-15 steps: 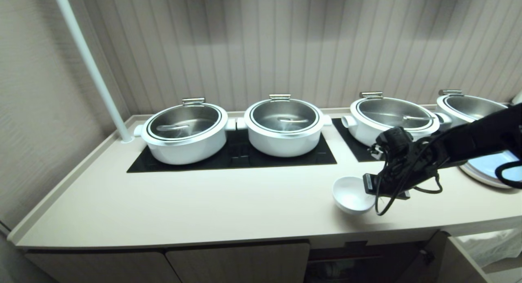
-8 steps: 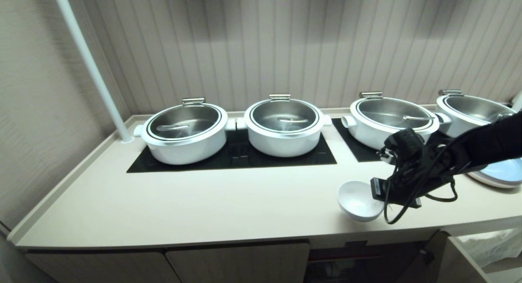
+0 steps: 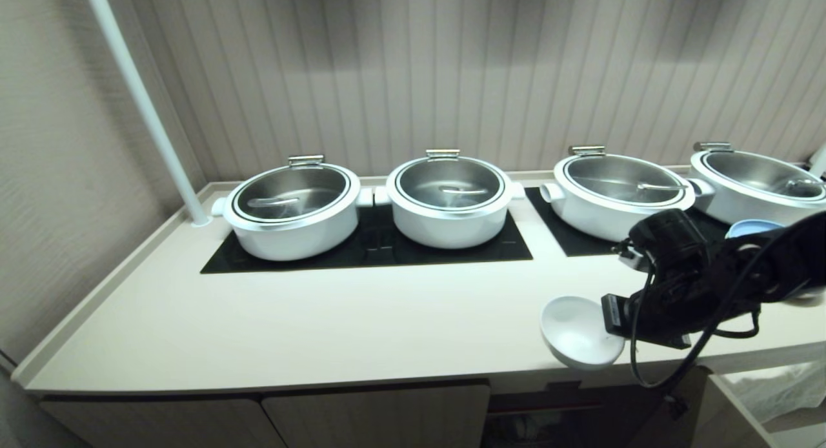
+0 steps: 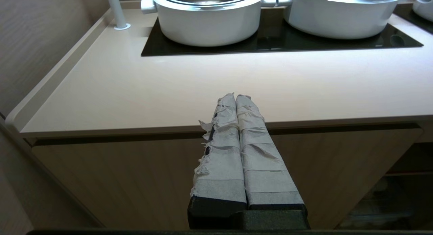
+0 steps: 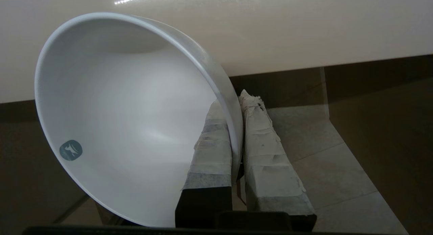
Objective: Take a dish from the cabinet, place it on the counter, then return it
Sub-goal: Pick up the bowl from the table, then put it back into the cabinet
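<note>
A: Gripping the dish (image 3: 581,332) by its rim, right gripper (image 5: 236,126) is clamped on it; dish is held tilted over the counter (image 3: 322,325) front edge
B: Left gripper (image 4: 235,103)?
A: Fingers pressed together, parked before the cabinet (image 4: 135,174)

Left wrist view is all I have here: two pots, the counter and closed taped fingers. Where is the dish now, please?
Observer: The dish hangs at the counter's front edge, pinched by the right gripper.
Operator: How is it pinched?
Observer: One finger is inside the rim, the other outside.
Operator: Is the dish level?
Observer: No, it is tilted, its opening facing the wrist camera.
Operator: Anything inside it?
Observer: Only a small round teal sticker.
</note>
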Available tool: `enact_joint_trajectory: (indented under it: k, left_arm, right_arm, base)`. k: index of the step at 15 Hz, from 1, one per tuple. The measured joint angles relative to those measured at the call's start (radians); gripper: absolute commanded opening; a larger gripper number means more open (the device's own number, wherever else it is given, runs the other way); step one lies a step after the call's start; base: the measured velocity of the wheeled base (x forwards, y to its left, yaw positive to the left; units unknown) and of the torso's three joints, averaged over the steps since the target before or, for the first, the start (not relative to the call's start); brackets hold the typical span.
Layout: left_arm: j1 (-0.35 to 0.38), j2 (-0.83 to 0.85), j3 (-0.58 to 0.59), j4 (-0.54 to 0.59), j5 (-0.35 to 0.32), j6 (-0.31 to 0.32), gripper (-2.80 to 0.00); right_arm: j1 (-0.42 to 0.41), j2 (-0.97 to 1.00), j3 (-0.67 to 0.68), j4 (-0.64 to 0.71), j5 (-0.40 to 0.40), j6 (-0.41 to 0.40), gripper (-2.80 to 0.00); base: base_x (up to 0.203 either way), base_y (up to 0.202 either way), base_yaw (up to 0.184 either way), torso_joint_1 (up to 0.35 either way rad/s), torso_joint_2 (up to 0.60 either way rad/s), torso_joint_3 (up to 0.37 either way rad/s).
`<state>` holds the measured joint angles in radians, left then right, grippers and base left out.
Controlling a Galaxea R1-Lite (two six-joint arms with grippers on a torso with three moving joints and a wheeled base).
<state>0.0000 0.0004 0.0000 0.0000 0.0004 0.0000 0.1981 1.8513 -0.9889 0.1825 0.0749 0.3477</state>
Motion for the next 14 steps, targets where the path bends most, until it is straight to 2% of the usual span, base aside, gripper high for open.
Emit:
enact_joint_trajectory:
  k: [10,14]
  left_arm:
    - [0.000,0.000,0.000,0.000,0.000,0.000,-2.80]
    - [0.000,0.000,0.000,0.000,0.000,0.000,-2.80]
  right_arm:
    - [0.005,-0.273,0.309,-0.030,-0.001,-0.005,-2.80]
    - [0.040,-0.392,0.403,-0.023,0.001,-0.002,-2.80]
  base:
    - [0.000,0.000,0.000,0.000,0.00,0.000]
    - [0.000,0.000,0.000,0.000,0.00,0.000]
